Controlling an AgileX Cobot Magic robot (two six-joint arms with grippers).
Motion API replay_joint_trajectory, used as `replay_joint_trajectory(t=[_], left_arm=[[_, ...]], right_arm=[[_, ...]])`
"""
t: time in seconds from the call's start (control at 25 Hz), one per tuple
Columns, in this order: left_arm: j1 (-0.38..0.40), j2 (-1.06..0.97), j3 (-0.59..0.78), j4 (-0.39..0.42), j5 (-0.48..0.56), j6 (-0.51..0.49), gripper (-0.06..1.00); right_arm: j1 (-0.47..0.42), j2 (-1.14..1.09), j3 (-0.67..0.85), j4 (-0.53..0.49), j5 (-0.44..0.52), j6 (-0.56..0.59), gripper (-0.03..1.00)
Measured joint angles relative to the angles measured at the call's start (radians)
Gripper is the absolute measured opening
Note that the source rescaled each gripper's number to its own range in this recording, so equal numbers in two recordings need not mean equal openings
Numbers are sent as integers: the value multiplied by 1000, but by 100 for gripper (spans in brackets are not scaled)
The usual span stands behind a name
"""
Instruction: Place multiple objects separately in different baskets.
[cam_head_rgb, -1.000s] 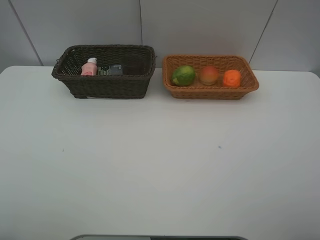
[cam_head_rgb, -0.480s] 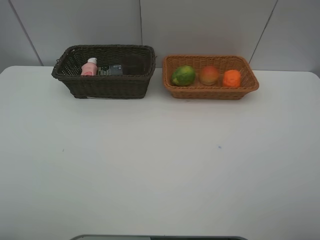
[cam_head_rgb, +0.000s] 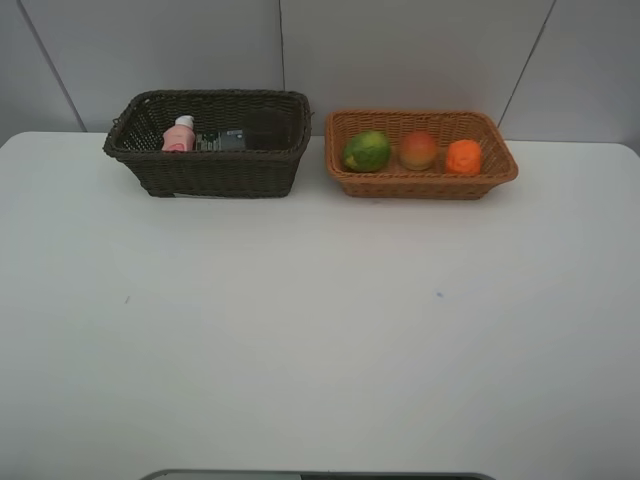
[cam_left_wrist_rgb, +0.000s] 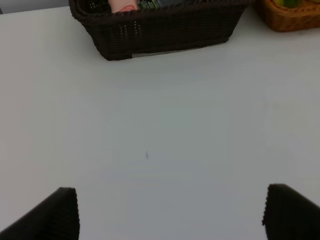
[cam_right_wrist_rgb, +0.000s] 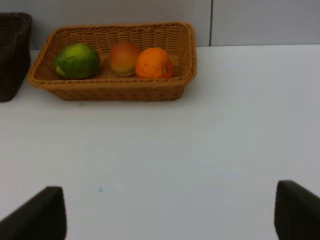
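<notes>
The dark brown basket (cam_head_rgb: 207, 172) at the back left holds the small pink white-capped bottle (cam_head_rgb: 180, 135) and the green-and-grey circuit board; the mauve cup is hidden. The orange-tan basket (cam_head_rgb: 420, 183) at the back right holds the green-yellow fruit (cam_head_rgb: 367, 151), the red-yellow peach (cam_head_rgb: 418, 149) and the orange (cam_head_rgb: 463, 157). Neither arm shows in the high view. The left gripper (cam_left_wrist_rgb: 170, 212) is open and empty over bare table, short of the brown basket (cam_left_wrist_rgb: 160, 30). The right gripper (cam_right_wrist_rgb: 170, 212) is open and empty, short of the tan basket (cam_right_wrist_rgb: 112, 87).
The white table (cam_head_rgb: 320, 330) stretches from the baskets to the front edge. A grey wall stands right behind the baskets. A dark strip of the robot base (cam_head_rgb: 320, 476) shows at the table's front edge.
</notes>
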Motion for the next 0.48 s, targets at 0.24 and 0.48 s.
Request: replay_joint_trajectory(t=[0.24, 0.48], left_arm=[[0, 0, 0, 0, 0, 0, 95], [0, 0, 0, 0, 0, 0, 95]], right_arm=[[67, 0, 0, 0, 0, 0, 77], [73, 0, 0, 0, 0, 0, 77]])
